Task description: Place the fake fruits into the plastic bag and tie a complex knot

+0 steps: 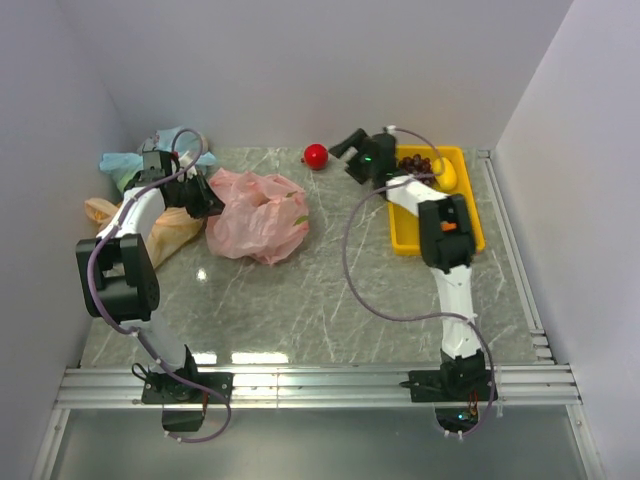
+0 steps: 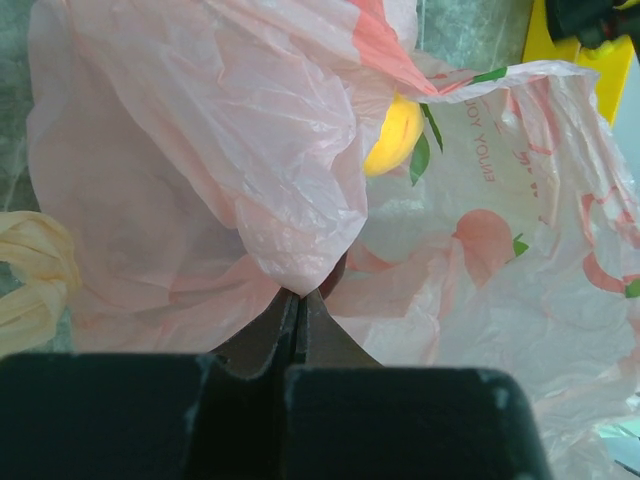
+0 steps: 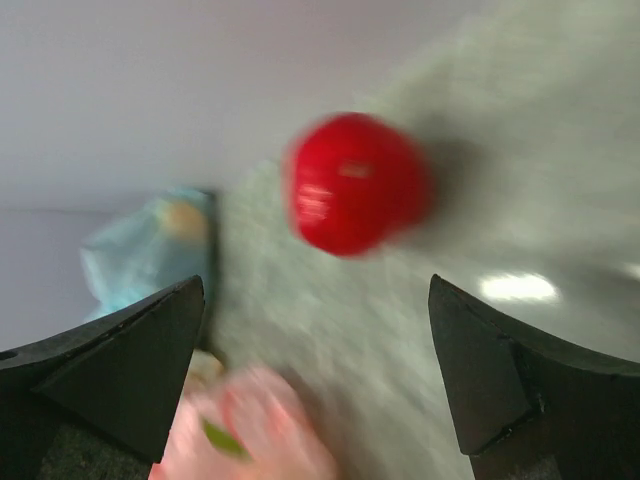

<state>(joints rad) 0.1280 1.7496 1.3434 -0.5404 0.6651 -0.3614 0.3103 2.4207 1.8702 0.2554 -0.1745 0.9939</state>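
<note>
**Left hand** [image 2: 298, 295]: clenched on a fold of the pink bag [image 2: 200, 150], with the two fingers pressed together and the film pinched between them. In the overhead view this hand [image 1: 203, 198] sits at the left edge of the bag [image 1: 258, 215], which lies crumpled on the bench [image 1: 300, 300], left of centre. A yellow fruit [image 2: 395, 135] shows in a gap between the bag's folds; whether it lies fully inside cannot be told.

**Right hand** [image 3: 315, 300]: released, with the fingers spread wide and nothing between them. It is aimed at the red fruit [image 3: 355, 185], which rests on the bench beyond the fingertips, apart from both. Seen from above, the hand [image 1: 345, 148] is just right of the red fruit [image 1: 316, 156], near the back wall.

**Yellow tray** [image 1: 472, 220]: at the right of the bench, holding a grape bunch [image 1: 418, 163] and a second yellow fruit [image 1: 447, 175] at its far end.

**Other bags**: a blue-green bag [image 1: 125, 160] and a peach bag [image 1: 170, 228] lie at the far left, behind and beside the left arm.
</note>
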